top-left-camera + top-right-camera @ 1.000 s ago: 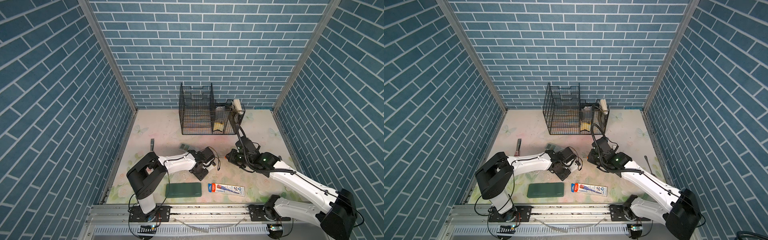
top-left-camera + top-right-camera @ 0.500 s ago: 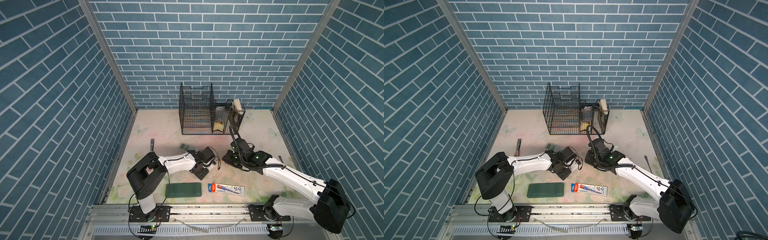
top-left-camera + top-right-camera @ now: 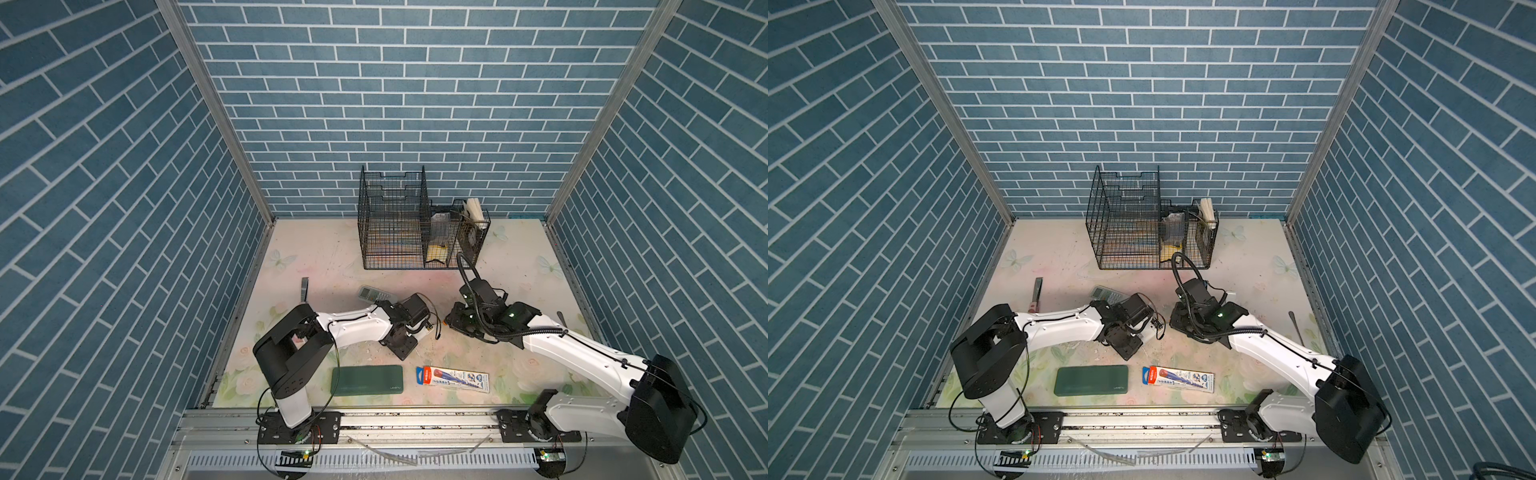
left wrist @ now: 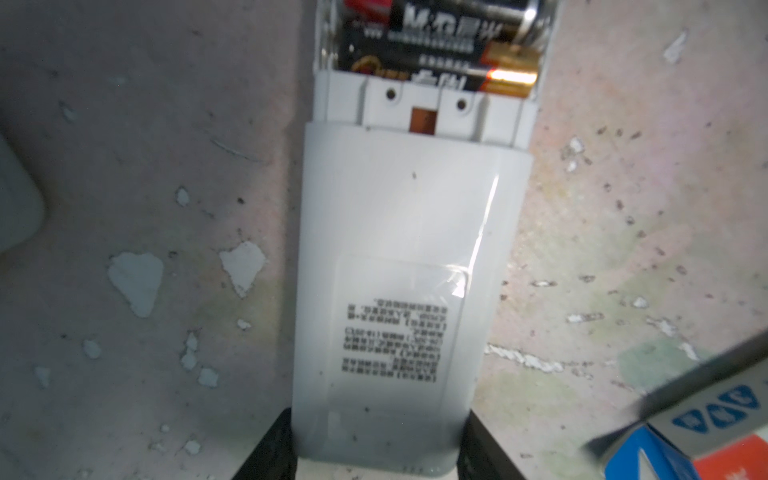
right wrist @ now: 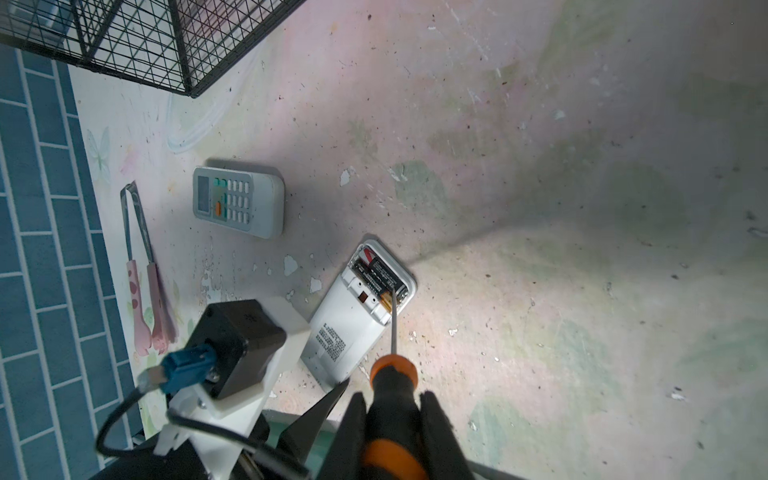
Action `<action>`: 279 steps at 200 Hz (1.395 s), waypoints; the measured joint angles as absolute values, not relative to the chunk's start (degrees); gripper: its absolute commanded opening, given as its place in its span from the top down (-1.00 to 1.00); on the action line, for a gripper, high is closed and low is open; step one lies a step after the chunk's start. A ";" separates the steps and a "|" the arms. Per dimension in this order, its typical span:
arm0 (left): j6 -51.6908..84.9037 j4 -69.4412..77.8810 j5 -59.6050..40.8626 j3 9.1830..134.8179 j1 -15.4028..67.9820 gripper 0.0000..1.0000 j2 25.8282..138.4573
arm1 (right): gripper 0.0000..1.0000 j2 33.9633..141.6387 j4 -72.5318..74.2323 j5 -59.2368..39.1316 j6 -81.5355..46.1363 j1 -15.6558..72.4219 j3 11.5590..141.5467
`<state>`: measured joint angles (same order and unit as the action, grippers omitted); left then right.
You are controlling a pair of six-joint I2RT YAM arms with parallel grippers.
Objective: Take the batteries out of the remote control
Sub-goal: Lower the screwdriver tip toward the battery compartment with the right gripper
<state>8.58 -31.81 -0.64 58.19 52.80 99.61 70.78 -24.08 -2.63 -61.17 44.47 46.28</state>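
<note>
White, smooth plastic forms the remote control (image 4: 399,249), which lies back-up on the scuffed, chipped floral table (image 4: 145,166) with its battery compartment open. The left arm (image 3: 353,328) stretches low and nearly level from its base to the remote control's label end, wrist bent down. The left gripper (image 4: 374,451) is partly spread, its black fingers (image 4: 266,453) pinching the remote control by its two long edges.

The batteries (image 4: 436,45), two glossy black cylinders, one with a coppery-gold end, lie side by side in the open compartment at the remote control's far end.

The right arm (image 3: 573,353) reaches in from the opposite side of the remote control, forearm sloping down, wrist turned towards it. The right gripper (image 5: 392,436) is pressed narrowly onto the orange-and-black handle of a screwdriver (image 5: 392,374). Its thin steel shaft slants down to the gold end of one battery and seems to touch it, though the tip is too small to be sure. A second remote (image 5: 237,201), grey with pale keys, lies face-up just beyond the remote control.
</note>
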 measured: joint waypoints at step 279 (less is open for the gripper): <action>12.23 -30.11 -0.62 56.88 53.23 0.27 98.85 | 1.00 70.91 -21.32 -1.19 -67.81 46.13 44.03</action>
